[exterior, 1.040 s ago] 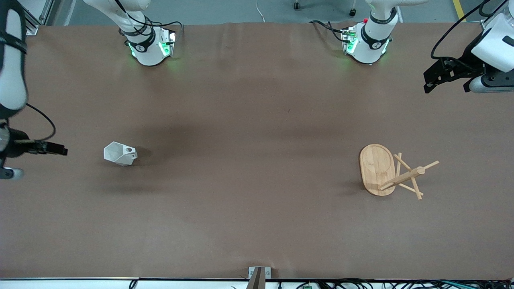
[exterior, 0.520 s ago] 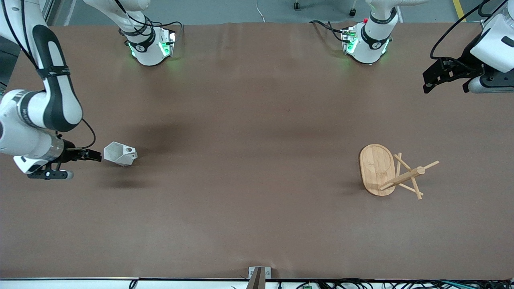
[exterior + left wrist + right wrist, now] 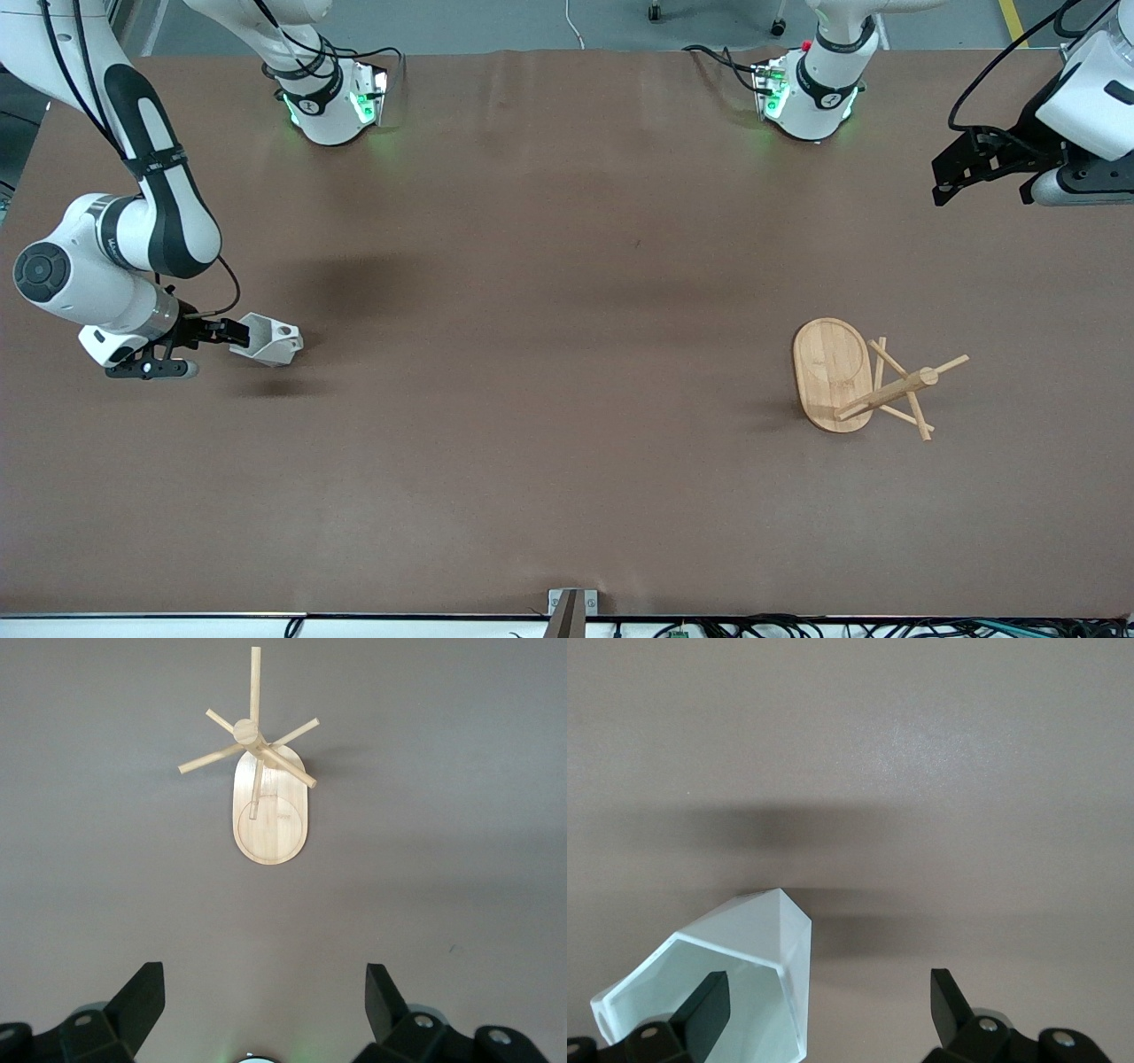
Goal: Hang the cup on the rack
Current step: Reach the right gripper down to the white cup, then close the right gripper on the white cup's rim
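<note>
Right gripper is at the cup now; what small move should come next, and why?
Probably shut the right gripper on the cup. The right wrist view shows one finger inside the cup's mouth and the other outside, straddling its wall, fingers open. The cup stands upright on the table; the rack stands apart, toward the left arm's end.

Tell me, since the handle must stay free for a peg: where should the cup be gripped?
Grip the cup by its rim wall, from the open mouth. It stands upright, handle hole away from the open right pincer, one finger already inside.
</note>
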You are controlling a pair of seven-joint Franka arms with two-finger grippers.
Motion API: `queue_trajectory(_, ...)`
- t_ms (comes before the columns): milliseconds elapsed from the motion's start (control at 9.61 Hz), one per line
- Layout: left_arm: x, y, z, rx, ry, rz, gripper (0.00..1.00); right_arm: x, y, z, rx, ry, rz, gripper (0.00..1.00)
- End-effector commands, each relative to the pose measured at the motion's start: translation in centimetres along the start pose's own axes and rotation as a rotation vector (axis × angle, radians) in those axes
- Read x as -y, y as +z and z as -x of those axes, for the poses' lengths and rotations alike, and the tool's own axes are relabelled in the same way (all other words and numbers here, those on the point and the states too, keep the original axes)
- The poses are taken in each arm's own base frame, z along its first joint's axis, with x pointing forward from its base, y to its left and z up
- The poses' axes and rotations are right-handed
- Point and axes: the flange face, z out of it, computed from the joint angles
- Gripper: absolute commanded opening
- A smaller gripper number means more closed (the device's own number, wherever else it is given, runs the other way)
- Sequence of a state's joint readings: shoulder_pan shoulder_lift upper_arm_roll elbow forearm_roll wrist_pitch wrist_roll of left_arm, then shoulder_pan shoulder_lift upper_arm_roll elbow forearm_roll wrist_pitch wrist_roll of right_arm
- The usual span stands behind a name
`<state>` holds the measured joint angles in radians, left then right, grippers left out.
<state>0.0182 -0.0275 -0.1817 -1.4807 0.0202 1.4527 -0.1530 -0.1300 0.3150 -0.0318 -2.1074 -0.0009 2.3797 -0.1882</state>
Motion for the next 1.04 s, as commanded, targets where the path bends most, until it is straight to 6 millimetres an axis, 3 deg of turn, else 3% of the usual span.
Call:
queue_trajectory(0,-0.3,1.4,-0.6,0.043,0.020,0.014,1.00,0.4,0.1,1.4,-0.012,-0.025,-0.011,0.95)
queue_trajectory(208,-0.3,1.4,-0.6,0.043,0.020,0.014,1.00,1.3,0.4,1.2,-0.020,-0.001,-0.047,0.84)
queue_trajectory(416,-0.5,1.5,-0.4,0.055,0.024,0.012,1.00,0.9,1.0,1.1,-0.034,-0.082,-0.048,0.59)
queue_trajectory(728,-0.5,1.8,-0.4,0.064,0.026,0.012,1.00,0.3,1.4,1.1,-0.045,-0.092,-0.044,0.55)
queue_trajectory(936,-0.5,2.1,0.1,0.104,0.022,0.007,1.00,0.5,2.5,1.6,-0.056,-0.080,-0.049,0.41)
